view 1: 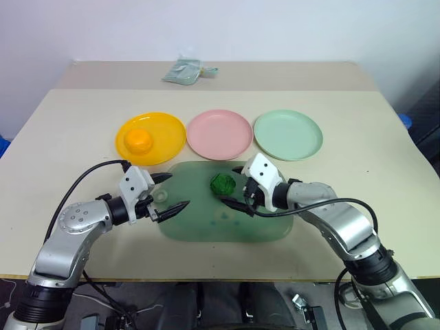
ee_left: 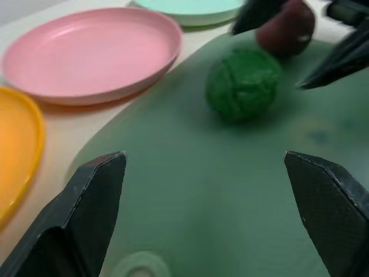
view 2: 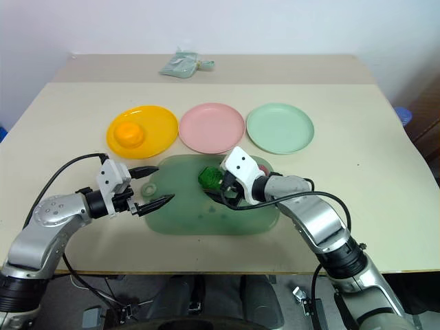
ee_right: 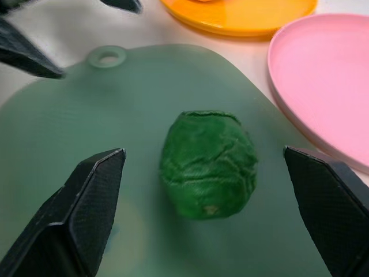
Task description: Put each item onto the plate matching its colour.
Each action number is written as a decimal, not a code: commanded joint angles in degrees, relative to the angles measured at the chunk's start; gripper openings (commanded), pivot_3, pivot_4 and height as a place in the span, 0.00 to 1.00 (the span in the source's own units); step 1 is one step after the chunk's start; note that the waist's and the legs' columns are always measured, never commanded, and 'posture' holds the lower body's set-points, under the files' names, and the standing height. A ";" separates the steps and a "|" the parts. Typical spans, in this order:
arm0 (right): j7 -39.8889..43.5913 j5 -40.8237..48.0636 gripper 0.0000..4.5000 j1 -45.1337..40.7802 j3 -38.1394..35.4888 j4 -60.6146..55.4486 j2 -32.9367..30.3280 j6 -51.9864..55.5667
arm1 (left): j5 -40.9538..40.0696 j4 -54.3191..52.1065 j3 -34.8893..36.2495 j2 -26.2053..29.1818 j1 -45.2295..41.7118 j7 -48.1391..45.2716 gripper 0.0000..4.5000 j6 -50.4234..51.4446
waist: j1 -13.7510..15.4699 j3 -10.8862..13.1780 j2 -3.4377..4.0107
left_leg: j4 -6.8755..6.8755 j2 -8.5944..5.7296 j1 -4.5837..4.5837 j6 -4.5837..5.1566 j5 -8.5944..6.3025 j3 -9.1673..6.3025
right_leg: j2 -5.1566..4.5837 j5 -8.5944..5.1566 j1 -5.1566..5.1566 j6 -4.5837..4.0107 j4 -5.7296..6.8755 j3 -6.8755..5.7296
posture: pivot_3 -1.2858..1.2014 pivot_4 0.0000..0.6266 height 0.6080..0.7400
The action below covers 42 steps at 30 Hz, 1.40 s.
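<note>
both tools stand wide over the tray [view 1: 206, 230] in the head view, left tool [view 1: 167, 195] empty, right tool [view 1: 234, 190] just beside the green lump [view 1: 222, 183]; the orange lump [view 1: 139, 141] sits on the yellow plate [view 1: 168, 137]. left wrist: the maroon lump [ee_left: 286, 30] lies on the tray beyond the green one. right wrist: the green lump lies between wide-spread fingers [ee_right: 86, 202], untouched, near the pink plate [ee_right: 323, 81].

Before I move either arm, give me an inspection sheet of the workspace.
Surface: beige table, with a large green tray near the front edge.
Job's things: orange lump on the yellow plate; pink plate and mint plate bare; bumpy green lump and maroon lump on the tray.
Clutter: small greenish packet at the far edge.
Grippers: left gripper open over the tray's left end; right gripper open, its fingers either side of the green lump, not touching.
Cables: black cable looping off each arm.
Surroundings: pale wall.
</note>
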 commanded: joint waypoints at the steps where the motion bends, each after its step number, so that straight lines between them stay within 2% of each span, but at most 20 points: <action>1: -0.39 -1.36 0.88 -1.56 0.19 1.24 1.61 0.44 | -1.05 -2.69 0.90 0.69 0.91 -0.41 1.00 0.32 | -0.06 0.00 0.00 | -0.01 0.00 0.00 0.00 0.00 0.00 | 0.00 0.00 -0.01 0.00 0.00 0.00 | 0.52 0.24 1.00; 2: -0.20 -1.48 0.82 -1.67 0.16 1.46 1.91 0.64 | -1.05 -2.73 0.92 0.67 1.15 -0.43 1.00 0.29 | -0.03 0.00 0.00 | -0.01 0.00 0.00 0.00 0.00 0.00 | 0.00 0.00 -0.01 0.00 0.00 0.00 | 0.52 0.24 1.00; 5: 0.28 -1.57 0.47 -1.86 -0.20 1.03 2.70 1.18 | -0.83 -2.81 0.98 0.58 1.81 -0.32 1.00 -0.03 | -0.03 0.00 0.00 | -0.01 -0.01 -0.01 0.01 0.00 0.00 | 0.00 0.00 -0.01 0.01 0.00 0.00 | 0.52 0.24 1.00; 6: 0.43 -1.31 0.40 -1.93 -0.55 0.31 2.93 1.38 | -0.86 -2.85 1.03 0.55 1.98 -0.27 1.00 -0.03 | -0.04 0.00 0.00 | -0.01 -0.01 -0.01 0.01 0.00 0.00 | 0.00 0.00 -0.01 0.00 0.00 0.00 | 0.52 0.24 1.00; 7: 0.57 -1.09 0.37 -2.04 -0.89 -0.41 3.07 1.57 | -0.87 -2.87 1.09 0.55 2.12 -0.26 1.00 -0.09 | -0.03 0.00 0.00 | -0.01 -0.01 -0.01 0.01 0.00 0.00 | 0.00 0.00 -0.01 0.00 0.00 0.00 | 0.52 0.24 1.00; 9: 0.93 -0.30 0.37 -2.83 -2.20 -2.12 3.10 2.21 | -0.87 -2.88 1.25 0.59 2.35 -0.22 1.00 -0.22 | -0.02 0.00 0.00 | -0.01 -0.01 -0.02 0.01 -0.01 0.00 | 0.00 0.00 -0.02 0.01 0.01 0.00 | 0.52 0.24 1.00; 14: -1.91 2.53 0.37 -8.91 -12.46 -0.47 4.34 3.79 | -0.88 -2.60 1.34 0.39 2.56 -0.29 1.00 -0.78 | -0.06 0.01 0.01 | -0.01 -0.01 -0.04 0.02 -0.01 0.00 | 0.00 0.00 -0.06 0.01 0.03 0.00 | 0.52 0.24 1.00; 18: -7.86 0.06 0.37 -16.20 -20.46 11.57 2.67 4.22 | -0.46 -1.65 0.41 -0.58 2.83 -0.52 1.00 -2.21 | 0.09 0.01 0.01 | -0.01 -0.02 -0.04 0.02 -0.01 0.00 | 0.00 0.01 -0.05 0.01 0.02 -0.01 | 0.52 0.24 1.00; 25: -8.01 -6.94 0.37 -18.47 -19.75 33.21 -1.15 -7.08 | 0.24 -1.21 -1.42 -2.08 1.51 -0.15 1.00 -2.94 | -0.36 0.03 0.04 | -0.06 -0.05 -0.07 0.04 -0.02 0.08 | -0.03 0.00 -0.09 0.00 -0.03 0.00 | 0.52 0.24 1.00; 31: -4.95 -9.57 0.99 -17.49 -18.98 38.32 -2.15 -14.76 | 0.33 -2.94 -2.86 -2.80 0.14 0.90 1.00 -1.65 | -0.33 0.04 0.08 | -0.07 -0.03 -0.13 0.05 -0.01 0.19 | 0.03 0.01 -0.20 0.02 0.04 0.05 | 0.52 0.24 1.00; 35: 5.98 -2.75 0.99 -9.91 -22.59 24.29 -6.68 -17.69 | -0.42 -4.31 -2.53 -2.61 0.32 1.58 1.00 -0.10 | 0.37 0.04 0.08 | -0.06 -0.03 -0.18 0.07 -0.03 0.15 | 0.03 0.02 -0.20 0.03 0.01 0.04 | 0.52 0.24 1.00; 39: 17.96 7.45 0.99 1.72 -24.86 9.49 -12.14 -12.74 | -0.98 -4.62 -2.24 -2.13 0.39 0.92 1.00 0.66 | 0.54 0.04 0.08 | 0.00 -0.03 -0.26 0.16 -0.08 0.11 | 0.03 0.03 -0.16 0.05 -0.09 0.03 | 0.52 0.24 1.00; 42: 21.16 9.29 0.99 8.06 -23.27 3.24 -14.91 -10.74 | -1.19 -4.14 -2.54 -1.98 -0.38 0.35 1.00 0.89 | 0.00 0.04 0.08 | -0.01 -0.03 -0.14 0.19 -0.10 0.05 | 0.03 0.03 0.00 0.05 -0.13 0.01 | 0.52 0.24 1.00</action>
